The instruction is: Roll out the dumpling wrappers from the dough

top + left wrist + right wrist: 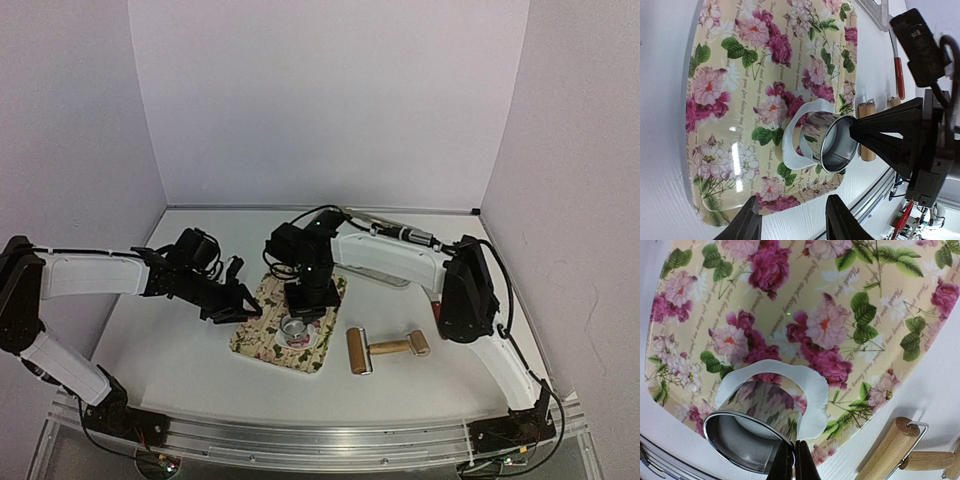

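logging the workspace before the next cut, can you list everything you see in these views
tray: 1, cream with pink flowers, middle of the table
dough sheet: 1, white, on the tray around the cutter
ring cutter: 1, shiny metal, at the dough sheet
rolling pin: 1, wooden, on the table right of the tray
red-handled tool: 1, red handle, beyond the rolling pin, rest hidden
table: 1, white
left gripper: 1, black, open, by the tray's edge
right gripper: 1, black, shut on the cutter's rim
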Controlling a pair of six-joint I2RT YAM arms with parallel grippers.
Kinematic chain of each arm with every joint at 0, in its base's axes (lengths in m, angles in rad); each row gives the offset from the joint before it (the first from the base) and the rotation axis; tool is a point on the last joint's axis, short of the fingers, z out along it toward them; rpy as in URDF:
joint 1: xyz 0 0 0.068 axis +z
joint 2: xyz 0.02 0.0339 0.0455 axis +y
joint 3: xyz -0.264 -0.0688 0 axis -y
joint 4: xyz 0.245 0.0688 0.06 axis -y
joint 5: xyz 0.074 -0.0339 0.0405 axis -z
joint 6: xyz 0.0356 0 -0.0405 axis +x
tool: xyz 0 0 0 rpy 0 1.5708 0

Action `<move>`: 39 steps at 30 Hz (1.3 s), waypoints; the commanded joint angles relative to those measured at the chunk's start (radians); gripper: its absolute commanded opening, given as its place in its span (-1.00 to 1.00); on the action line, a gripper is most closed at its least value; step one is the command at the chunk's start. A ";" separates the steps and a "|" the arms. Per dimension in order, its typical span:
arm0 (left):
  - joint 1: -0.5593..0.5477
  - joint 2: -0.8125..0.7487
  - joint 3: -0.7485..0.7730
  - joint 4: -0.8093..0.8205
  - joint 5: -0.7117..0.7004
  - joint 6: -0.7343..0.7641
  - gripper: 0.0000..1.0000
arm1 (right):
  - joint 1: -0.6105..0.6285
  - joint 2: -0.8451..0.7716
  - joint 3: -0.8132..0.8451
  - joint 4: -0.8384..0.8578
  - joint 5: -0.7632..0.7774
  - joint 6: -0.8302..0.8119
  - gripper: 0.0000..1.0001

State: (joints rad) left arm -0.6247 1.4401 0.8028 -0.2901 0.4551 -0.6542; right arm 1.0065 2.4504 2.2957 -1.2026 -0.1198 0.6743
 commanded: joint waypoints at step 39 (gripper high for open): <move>-0.007 0.427 0.530 -0.022 -0.012 0.035 0.77 | -0.164 -0.020 0.146 0.008 0.034 -0.057 -1.00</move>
State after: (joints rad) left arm -0.6248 1.8153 1.2409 -0.2656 0.4600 -0.6291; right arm 0.8472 2.3978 2.3906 -1.1954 -0.0709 0.6439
